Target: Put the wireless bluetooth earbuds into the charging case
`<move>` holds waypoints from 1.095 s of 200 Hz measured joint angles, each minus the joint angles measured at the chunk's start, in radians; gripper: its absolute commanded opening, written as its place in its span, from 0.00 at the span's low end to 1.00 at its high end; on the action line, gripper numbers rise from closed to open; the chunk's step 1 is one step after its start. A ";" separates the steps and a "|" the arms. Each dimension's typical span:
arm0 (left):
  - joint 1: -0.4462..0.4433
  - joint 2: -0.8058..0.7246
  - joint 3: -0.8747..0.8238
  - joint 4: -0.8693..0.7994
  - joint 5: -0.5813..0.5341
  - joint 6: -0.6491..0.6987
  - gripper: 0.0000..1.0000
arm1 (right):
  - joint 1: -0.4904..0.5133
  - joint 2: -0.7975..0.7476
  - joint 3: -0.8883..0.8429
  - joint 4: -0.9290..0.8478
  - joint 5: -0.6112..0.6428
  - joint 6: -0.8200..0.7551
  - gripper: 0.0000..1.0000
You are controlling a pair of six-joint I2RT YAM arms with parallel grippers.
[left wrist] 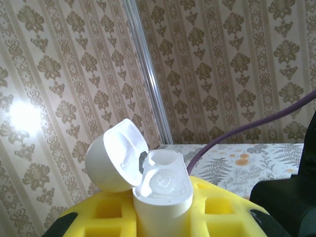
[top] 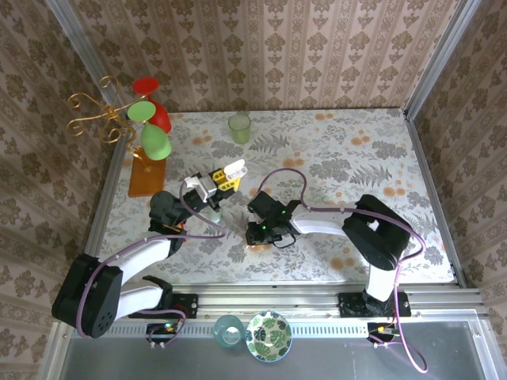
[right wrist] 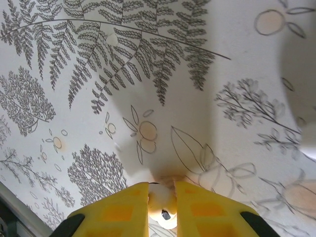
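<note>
Right claw [right wrist: 162, 197] is down at the fern-printed tablecloth [right wrist: 207, 89], and its yellow foam fingers [right wrist: 123, 210] pinch one small, glossy white earbud [right wrist: 163, 206] just above the cloth. Left claw [left wrist: 163, 219] is lifted and clamps the rounded white charging case [left wrist: 163, 190], whose dome lid stands hinged open to the left. A purple cable [top: 281, 172] arches near the two claws. Well apart, at the far edge, stand a translucent green cup [top: 240, 127] and a curly gold wire stand [top: 87, 115].

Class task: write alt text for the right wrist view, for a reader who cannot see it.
The right arm's yellow pincer grips a tiny white plastic earbud between its fingertips, close to a white tablecloth printed with grey ferns and orange spots.
</note>
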 measured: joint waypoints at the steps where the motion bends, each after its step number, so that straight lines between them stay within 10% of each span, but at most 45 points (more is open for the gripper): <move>1: 0.000 0.000 0.000 -0.002 0.000 0.000 0.00 | 0.000 -0.005 -0.004 0.001 0.004 -0.002 0.15; 124: -0.035 0.089 0.069 -0.213 0.045 0.003 0.00 | -0.110 -0.576 -0.156 0.007 0.394 -0.364 0.14; 219: -0.062 0.155 0.087 -0.277 0.116 0.003 0.00 | -0.044 -0.575 0.003 0.027 0.489 -0.663 0.14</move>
